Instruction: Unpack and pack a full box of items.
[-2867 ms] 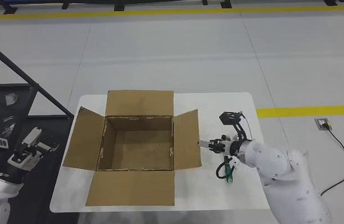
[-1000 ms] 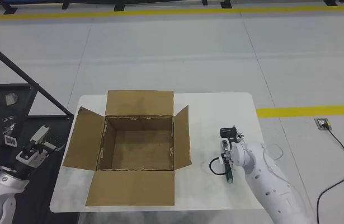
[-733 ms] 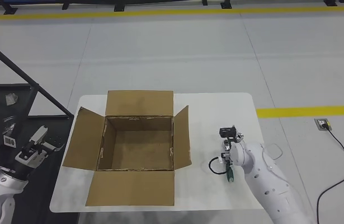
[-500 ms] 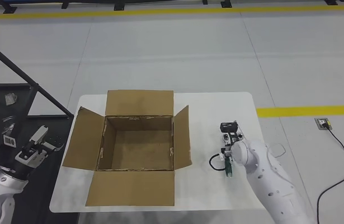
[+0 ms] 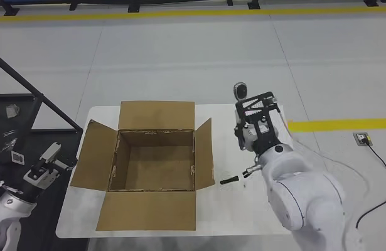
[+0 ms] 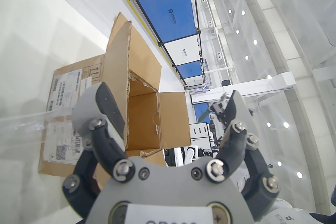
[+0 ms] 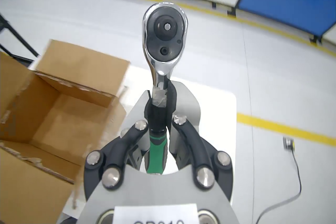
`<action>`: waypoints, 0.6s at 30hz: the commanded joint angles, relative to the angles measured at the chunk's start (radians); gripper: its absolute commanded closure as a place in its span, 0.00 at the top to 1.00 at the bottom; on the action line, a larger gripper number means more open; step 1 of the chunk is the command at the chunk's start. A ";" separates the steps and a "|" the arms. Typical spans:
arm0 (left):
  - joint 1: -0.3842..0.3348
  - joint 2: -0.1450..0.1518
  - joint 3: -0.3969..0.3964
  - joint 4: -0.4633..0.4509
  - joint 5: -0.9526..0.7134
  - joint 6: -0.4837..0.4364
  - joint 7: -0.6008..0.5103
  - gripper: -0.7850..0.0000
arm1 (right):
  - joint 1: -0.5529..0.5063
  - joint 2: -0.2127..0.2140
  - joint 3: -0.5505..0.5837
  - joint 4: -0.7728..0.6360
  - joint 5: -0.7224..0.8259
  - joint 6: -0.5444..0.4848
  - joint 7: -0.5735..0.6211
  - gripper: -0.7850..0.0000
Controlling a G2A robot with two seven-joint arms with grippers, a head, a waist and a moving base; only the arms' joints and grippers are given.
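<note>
The right gripper (image 7: 159,114), fingers clamped on the ratchet wrench (image 7: 164,33), has lifted it off the tabletop (image 5: 236,210) beside the seemingly empty box (image 5: 156,166). Packing likely follows. The left gripper (image 6: 169,99) hangs with fingers spread.

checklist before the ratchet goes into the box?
1. Grip: right gripper shut on the ratchet where handle meets shank, head pointing out. ok.
2. Box open, floor bare in the top view. ok.
3. Flap on the ratchet's side stands tilted up, not flat; the ratchet's height over it: cannot tell.
4. Left gripper open, off to the box's far side, beyond the table edge. ok.
5. The right arm's black cable loop sticks out between arm and flap; whether a low sweep would snag it: cannot tell.
</note>
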 commanded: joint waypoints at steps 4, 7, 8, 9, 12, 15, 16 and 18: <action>0.015 -0.006 0.017 -0.003 -0.002 -0.011 -0.004 1.00 | 0.251 -0.063 -0.228 0.202 0.128 -0.049 -0.057 0.00; 0.026 -0.009 0.019 -0.002 -0.013 -0.021 -0.007 1.00 | 0.399 -0.125 -0.367 0.396 0.240 -0.043 -0.109 0.00; 0.030 -0.010 0.018 -0.001 -0.013 -0.024 -0.008 1.00 | 0.442 -0.148 -0.409 0.468 0.279 -0.045 -0.130 0.00; 0.034 -0.011 0.018 -0.001 -0.014 -0.025 -0.008 1.00 | 0.480 -0.172 -0.454 0.542 0.311 -0.050 -0.144 0.00; 0.044 -0.013 0.013 0.000 -0.003 -0.008 0.001 1.00 | 0.557 -0.247 -0.573 0.739 0.387 -0.048 -0.192 0.00; 0.042 -0.014 0.012 -0.012 0.032 0.028 0.030 1.00 | 0.583 -0.316 -0.647 0.901 0.471 -0.065 -0.246 0.00; 0.039 -0.013 0.013 -0.015 0.042 0.042 0.033 1.00 | 0.585 -0.336 -0.669 0.950 0.481 -0.065 -0.257 0.00; 0.026 -0.012 0.015 -0.022 0.059 0.066 0.029 1.00 | 0.577 -0.371 -0.699 1.029 0.501 -0.055 -0.280 0.00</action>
